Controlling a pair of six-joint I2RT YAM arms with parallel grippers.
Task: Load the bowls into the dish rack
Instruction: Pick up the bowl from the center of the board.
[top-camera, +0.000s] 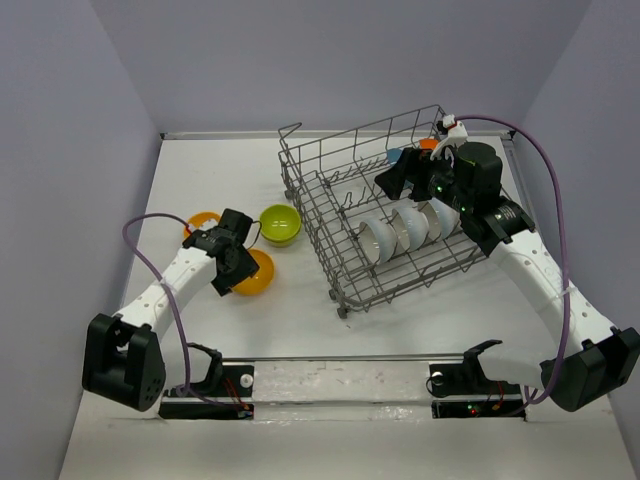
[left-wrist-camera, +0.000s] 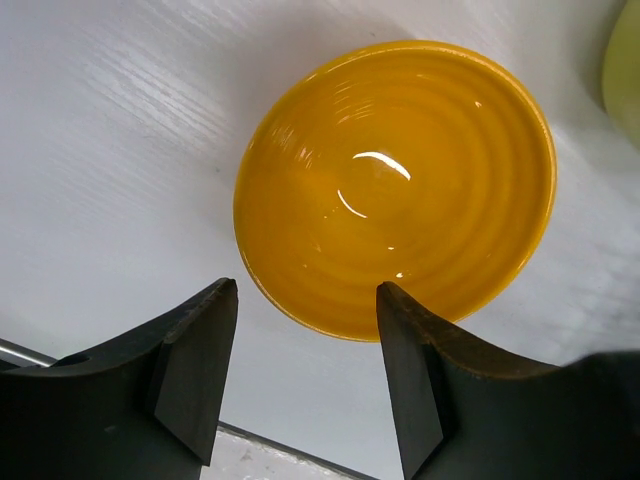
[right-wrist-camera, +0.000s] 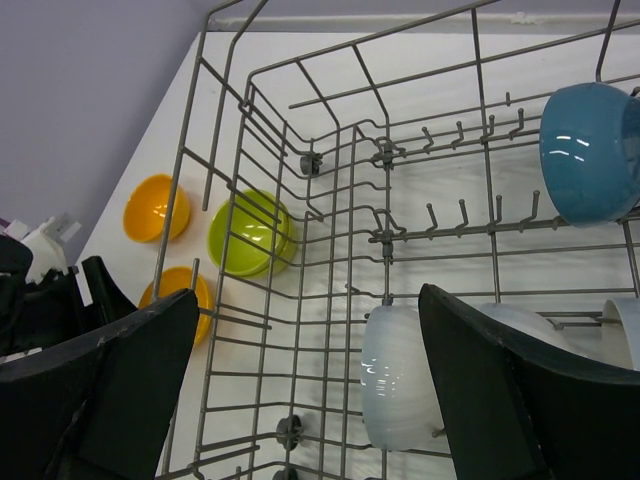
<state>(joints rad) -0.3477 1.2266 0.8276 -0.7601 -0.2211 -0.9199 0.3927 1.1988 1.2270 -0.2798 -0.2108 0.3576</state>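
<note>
The grey wire dish rack (top-camera: 360, 129) stands at centre right. In it stand three white bowls on edge (top-camera: 410, 228), with a blue bowl (top-camera: 395, 157) and an orange one (top-camera: 428, 144) at the back. My right gripper (top-camera: 398, 178) is open and empty above the rack's middle; its wrist view shows a white bowl (right-wrist-camera: 395, 375) and the blue bowl (right-wrist-camera: 590, 150). My left gripper (top-camera: 240, 268) is open just over an orange bowl (top-camera: 258, 277) on the table. In the left wrist view the open gripper (left-wrist-camera: 305, 300) sits at that bowl's (left-wrist-camera: 395, 185) near rim, not touching it.
A lime green bowl (top-camera: 280, 224) and a second orange bowl (top-camera: 200, 222) sit on the table left of the rack. The lime bowl's edge shows in the left wrist view (left-wrist-camera: 625, 70). Purple cables trail from both arms. A metal rail runs along the near edge.
</note>
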